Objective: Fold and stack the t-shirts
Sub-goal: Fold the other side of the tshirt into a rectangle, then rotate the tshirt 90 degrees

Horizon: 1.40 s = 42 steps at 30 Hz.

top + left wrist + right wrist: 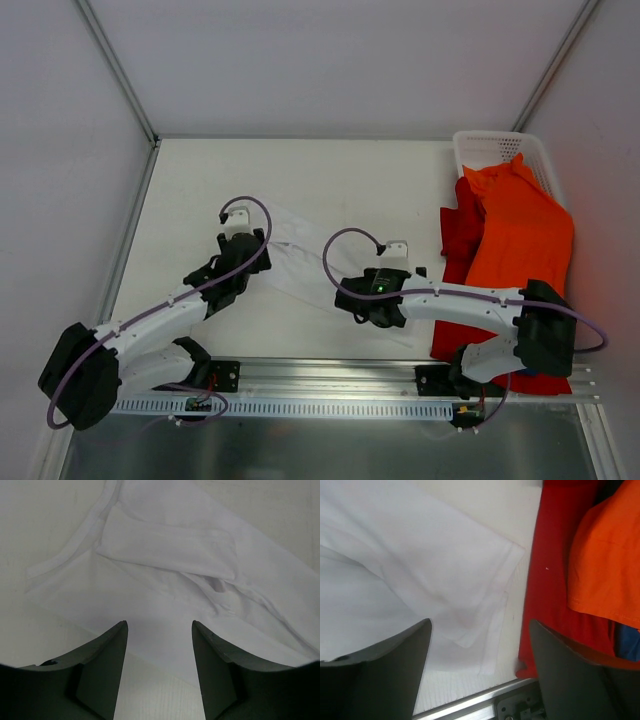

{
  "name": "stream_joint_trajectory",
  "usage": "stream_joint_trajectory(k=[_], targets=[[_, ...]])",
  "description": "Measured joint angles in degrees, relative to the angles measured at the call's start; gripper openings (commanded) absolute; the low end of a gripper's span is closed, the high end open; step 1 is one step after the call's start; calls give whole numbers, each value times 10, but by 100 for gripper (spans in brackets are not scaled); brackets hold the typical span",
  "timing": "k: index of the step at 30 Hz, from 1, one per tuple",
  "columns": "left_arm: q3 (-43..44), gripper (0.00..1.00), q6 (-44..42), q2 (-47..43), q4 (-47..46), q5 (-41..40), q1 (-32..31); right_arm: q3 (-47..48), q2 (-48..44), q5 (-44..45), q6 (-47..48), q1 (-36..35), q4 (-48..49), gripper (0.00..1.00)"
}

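Top view only: basket [500,150] at far-right corner of table [200,180]; white tee [300,255] barely reads there. L wrist view shows its folds, R wrist view its hem beside red tee [550,580]. Count: 3 tees, 1 basket. White tee mid-table, long axis diagonal, far-left to near-right. Orange tee [520,240] atop red along right edge, axis far-near. L gripper [160,625] jaws apart over white cloth, nothing held. R gripper [480,622] wide, released.

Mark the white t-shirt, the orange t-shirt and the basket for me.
white t-shirt [167,550]: left wrist view, on the folded-over flap.
orange t-shirt [520,240]: top external view, middle of the cloth.
basket [492,150]: top external view, bare mesh at its far end.
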State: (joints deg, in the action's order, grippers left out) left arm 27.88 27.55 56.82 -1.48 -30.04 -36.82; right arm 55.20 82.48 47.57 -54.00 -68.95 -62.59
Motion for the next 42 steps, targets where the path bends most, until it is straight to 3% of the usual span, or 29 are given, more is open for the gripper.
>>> stream_joint_trajectory(k=[1, 2, 3, 6, 8, 14, 21, 31, 35, 40, 42], targets=[[10, 53, -1, 22, -6, -3, 0, 0, -10, 5, -1, 0, -8, 64], [18, 53, -1, 42, -13, -5, 1, 0, -22, 13, -3, 0, -12, 19], [27, 52, -2, 57, -21, -5, 1, -1, -37, 21, -3, 1, -16, 1], [46, 54, -1, 89, -39, 4, 17, -17, -84, 40, -5, 15, -12, 0], [51, 65, 0, 99, -51, 16, 35, -49, -118, 38, 18, 42, 25, 0], [51, 84, 5, 112, -77, 95, 86, -216, -188, -100, 143, 169, 244, 0], [51, 85, 5, 129, -92, 165, 103, -262, -161, -236, 217, 229, 402, 0], [51, 78, 14, 143, -83, 174, 115, -306, -127, -339, 194, 235, 622, 0], [51, 73, 33, 144, -57, 142, 130, -310, -127, -339, 178, 212, 635, 0], [59, 54, 59, 175, -24, 112, 175, -319, -152, -339, 167, 202, 610, 0], [66, 51, 67, 197, -12, 112, 201, -328, -177, -337, 164, 201, 589, 0]])
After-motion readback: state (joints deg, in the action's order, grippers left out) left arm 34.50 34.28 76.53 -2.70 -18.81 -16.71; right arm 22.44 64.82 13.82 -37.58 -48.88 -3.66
